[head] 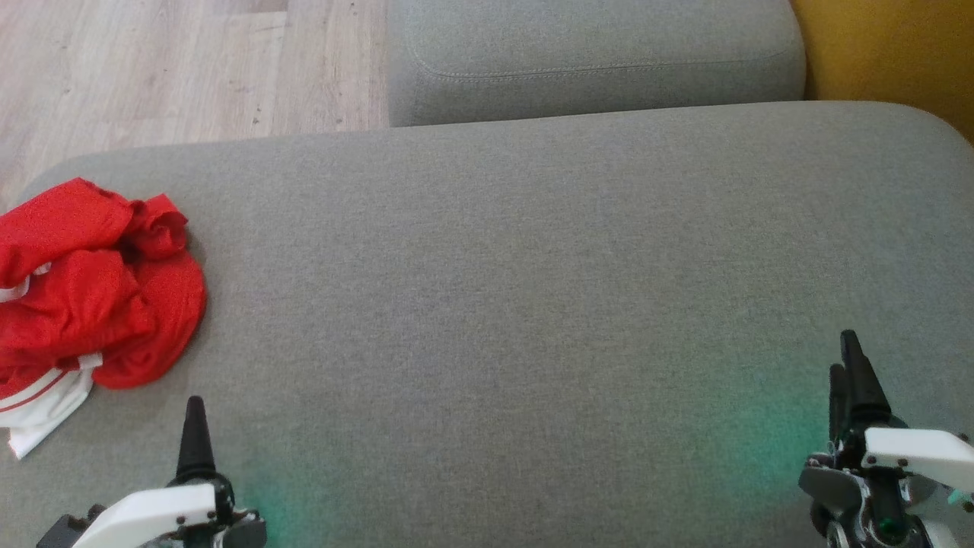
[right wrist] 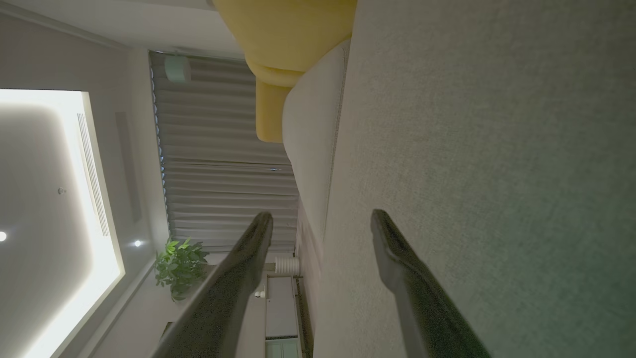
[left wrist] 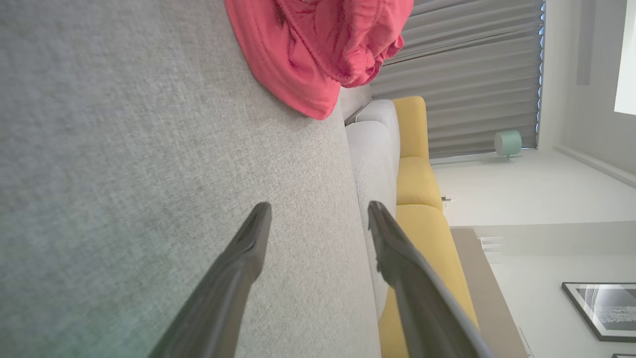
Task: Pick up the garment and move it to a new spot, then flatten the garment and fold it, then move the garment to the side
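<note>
Jaws of the left gripper stand wide apart and hold nothing, and those of the right gripper likewise, both low over the grey sofa cushion. The garment, red with white striped trim, lies crumpled at the cushion's left edge, just ahead of the left gripper and apart from it

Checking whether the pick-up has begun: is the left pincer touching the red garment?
Apart. The head view shows a strip of bare grey cushion between the left pincer and the red garment.
</note>
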Robot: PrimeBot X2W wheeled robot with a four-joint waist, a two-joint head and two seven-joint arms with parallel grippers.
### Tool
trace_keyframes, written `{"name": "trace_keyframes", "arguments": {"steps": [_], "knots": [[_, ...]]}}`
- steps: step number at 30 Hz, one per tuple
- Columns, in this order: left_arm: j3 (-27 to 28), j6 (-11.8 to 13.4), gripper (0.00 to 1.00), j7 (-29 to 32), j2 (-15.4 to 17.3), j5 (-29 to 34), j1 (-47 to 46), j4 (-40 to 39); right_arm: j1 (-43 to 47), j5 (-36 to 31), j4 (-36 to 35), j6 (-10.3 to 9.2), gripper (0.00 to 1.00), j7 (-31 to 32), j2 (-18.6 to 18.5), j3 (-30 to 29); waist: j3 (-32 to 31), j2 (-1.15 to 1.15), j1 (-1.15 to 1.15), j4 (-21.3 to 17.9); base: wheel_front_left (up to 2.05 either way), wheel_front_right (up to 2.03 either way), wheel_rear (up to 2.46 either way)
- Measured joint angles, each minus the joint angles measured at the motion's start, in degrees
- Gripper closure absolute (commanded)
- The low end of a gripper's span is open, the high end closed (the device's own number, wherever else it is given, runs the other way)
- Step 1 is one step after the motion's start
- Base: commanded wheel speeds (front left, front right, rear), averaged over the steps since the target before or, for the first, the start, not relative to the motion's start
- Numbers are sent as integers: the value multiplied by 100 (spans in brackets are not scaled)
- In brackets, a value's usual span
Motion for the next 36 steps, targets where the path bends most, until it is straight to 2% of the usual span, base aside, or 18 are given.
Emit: {"name": "trace_keyframes", "arguments": {"steps": [24,36], "knots": [[-64,3,0,-404,14,2121,-83,-13,-168,-2173,104,0,0,-421,-32,274,23,0,0,-20,0,0,0],[-64,8,0,-563,14,3050,-90,-24,-315,-3023,123,0,0,-611,-35,372,56,0,0,-14,0,0,0]]}}
